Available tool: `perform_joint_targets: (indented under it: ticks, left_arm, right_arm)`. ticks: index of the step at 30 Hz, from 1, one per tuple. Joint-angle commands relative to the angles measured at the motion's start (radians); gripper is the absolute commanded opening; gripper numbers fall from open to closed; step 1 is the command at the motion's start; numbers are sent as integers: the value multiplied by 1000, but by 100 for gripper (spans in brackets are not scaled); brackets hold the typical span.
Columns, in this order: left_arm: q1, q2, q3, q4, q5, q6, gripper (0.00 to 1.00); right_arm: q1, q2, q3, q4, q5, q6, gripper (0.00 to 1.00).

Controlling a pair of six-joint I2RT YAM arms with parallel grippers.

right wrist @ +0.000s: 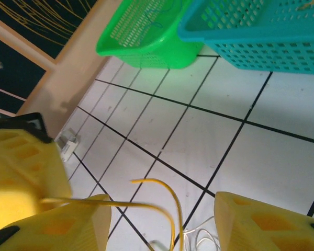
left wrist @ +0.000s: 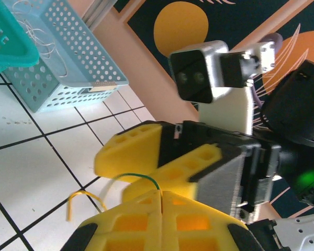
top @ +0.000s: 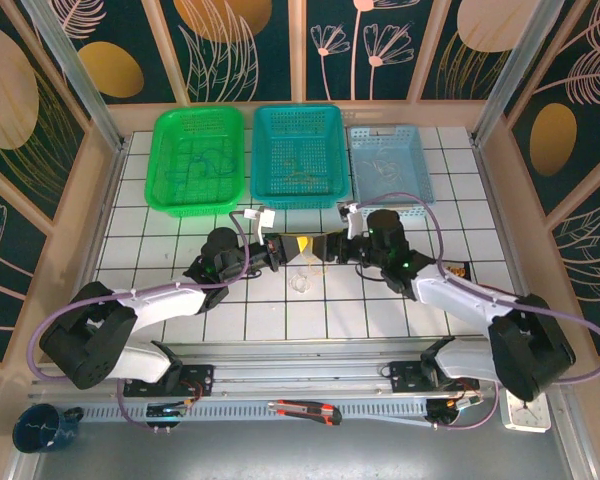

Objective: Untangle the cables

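Note:
My left gripper (top: 294, 247) (left wrist: 162, 192) is shut on a thin yellow cable (left wrist: 141, 177) that arcs out of the seam between its yellow jaws. A yellow cable (left wrist: 82, 195) curls just beside it over the tiles. My right gripper (top: 320, 249) (right wrist: 162, 205) faces the left one tip to tip at mid-table and stands open. The yellow cable (right wrist: 170, 201) loops through the gap between its fingers (right wrist: 68, 225) without being pinched. A small clump of pale cables (top: 302, 283) (right wrist: 201, 238) lies on the tiles below both grippers.
Three baskets stand in a row at the back: green (top: 200, 160), teal (top: 298, 155) and light blue (top: 390, 163), each holding thin wires. A box cutter (top: 305, 410) and a blue mug (top: 40, 428) lie near the arm bases.

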Motion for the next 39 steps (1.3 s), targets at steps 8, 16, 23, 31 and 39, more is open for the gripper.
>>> perform_joint_targets:
  ticks: [8,16,23,31,39]
  left_arm:
    - [-2,13,55,32,37,2,0]
    - [-2,15,65,16,64,4,0]
    - [-2,15,61,9,78,5,0]
    - [-2,30,57,6,93,7,0]
    - [-2,-65,-21,13,-61,34,77]
  right_arm:
    - [7,-28,0,30,-49,-38,57]
    - [2,99,110,47,-63,-62,51]
    - [-27,83,140,7,-34,-74,51]
    - [-60,48,128,29,-44,-43,7]
    - [-60,36,123,16,-27,-28,0]
